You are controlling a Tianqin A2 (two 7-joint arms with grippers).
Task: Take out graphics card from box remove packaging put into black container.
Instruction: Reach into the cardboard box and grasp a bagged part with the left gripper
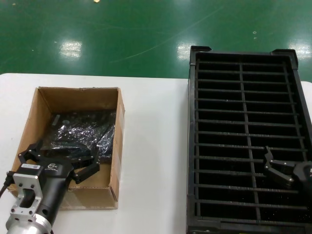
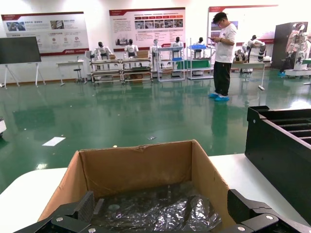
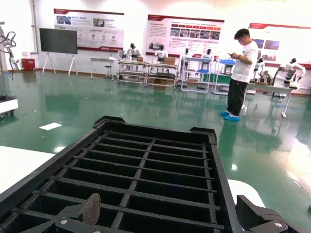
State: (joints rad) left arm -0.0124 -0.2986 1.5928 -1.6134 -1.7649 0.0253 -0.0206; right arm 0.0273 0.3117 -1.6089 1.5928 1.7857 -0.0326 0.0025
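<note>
Left gripper hangs wide open, empty, over the bagged graphics card in the box; right gripper, at 3 o'clock, open over the black container.

The box is standing open-topped; its walls are hemming in the bag, and white table is lying bare between box and crate.

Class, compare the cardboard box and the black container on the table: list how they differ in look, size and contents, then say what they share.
The box is brown plain-sided cardboard; the black container is black, ribbed with slots and a central divider. The box is smaller than the black container. The box holds the crinkly bagged packaging; the black container's slots look empty. The open left gripper is over the box, the open right gripper over the black container. Both are open-topped rectangles on the white table.
</note>
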